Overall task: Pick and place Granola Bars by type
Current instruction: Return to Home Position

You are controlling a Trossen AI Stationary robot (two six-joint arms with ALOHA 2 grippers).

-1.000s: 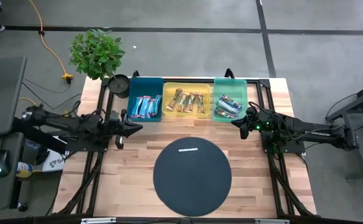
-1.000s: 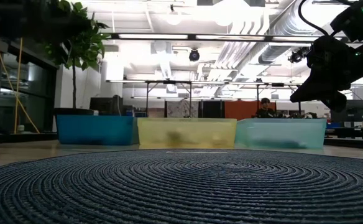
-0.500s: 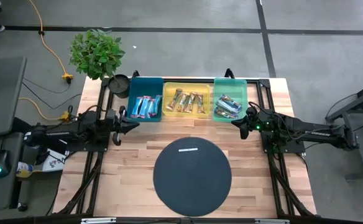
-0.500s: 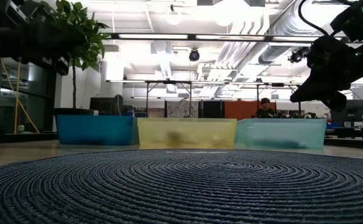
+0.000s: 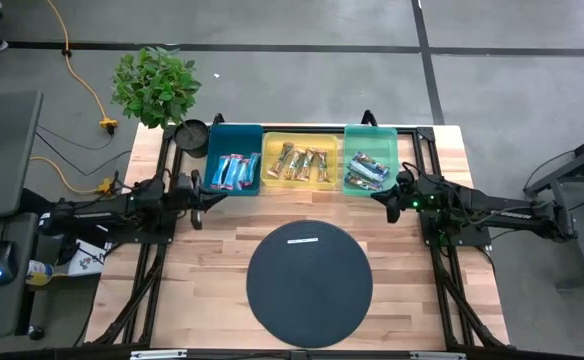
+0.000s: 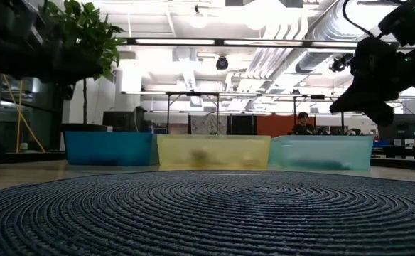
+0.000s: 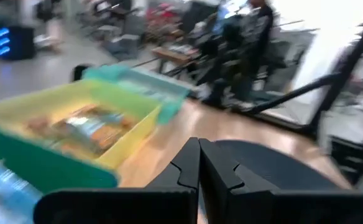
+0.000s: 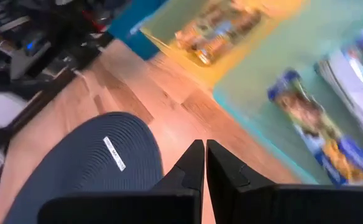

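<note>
Mat (image 5: 309, 283), round and dark, lies bare on the table (image 5: 212, 270), nearer than both end effectors. The left end effector (image 5: 215, 197) and right end effector (image 5: 379, 196) hover with fingers pressed together, pinching nothing. Beyond and between them the granola bars (image 5: 302, 163) lie sorted: blue-wrapped in the teal tray (image 5: 234, 133) just past the left end effector, tan in the yellow tray (image 5: 302, 136), silvery in the green tray (image 5: 370, 131) just past the right. Such bars are likely light, slippery-wrapped and crushable, and best pinched gently across the narrow width at mid-length.

Left claw (image 5: 214, 194) pulled back a little toward its own side, right claw (image 5: 377, 196) still at about the same height.
</note>
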